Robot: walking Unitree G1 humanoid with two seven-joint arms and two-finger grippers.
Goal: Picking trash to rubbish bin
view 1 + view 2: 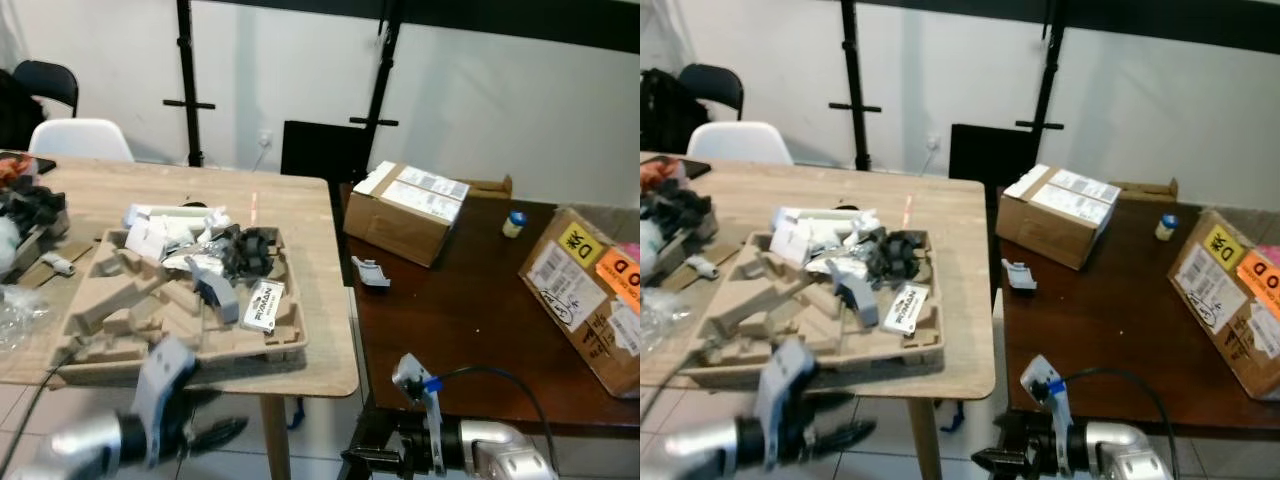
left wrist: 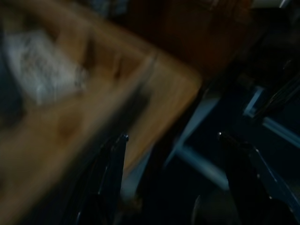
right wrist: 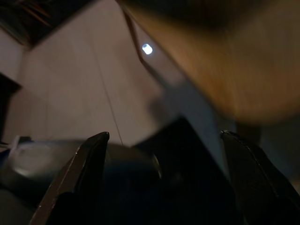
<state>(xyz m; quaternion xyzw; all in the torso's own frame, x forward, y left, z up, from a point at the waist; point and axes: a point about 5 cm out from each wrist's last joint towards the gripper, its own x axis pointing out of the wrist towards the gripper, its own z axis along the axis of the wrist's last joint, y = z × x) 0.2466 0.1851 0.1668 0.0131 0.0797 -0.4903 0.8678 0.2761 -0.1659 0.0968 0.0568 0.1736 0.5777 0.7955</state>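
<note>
A moulded cardboard tray [image 1: 100,322] lies at the near corner of the light wooden table [image 1: 300,210], holding scraps: white paper bits [image 1: 160,228], a black clump [image 1: 252,250], a grey-blue piece [image 1: 216,290] and a white label card [image 1: 265,304]. A small grey scrap [image 1: 368,272] lies on the dark brown table [image 1: 470,310]. My left gripper [image 1: 228,432] hangs open below the wooden table's front edge, fingers [image 2: 112,178] wide apart with nothing between them. My right gripper [image 1: 352,461] is open and low, in front of the dark table, pointing left.
Two cardboard boxes [image 1: 405,210] [image 1: 590,290] and a small blue-capped bottle [image 1: 514,223] stand on the dark table. Black clutter [image 1: 30,215] and clear plastic [image 1: 15,310] sit at the wooden table's left. A white chair [image 1: 80,140] and black stand poles [image 1: 185,80] are behind.
</note>
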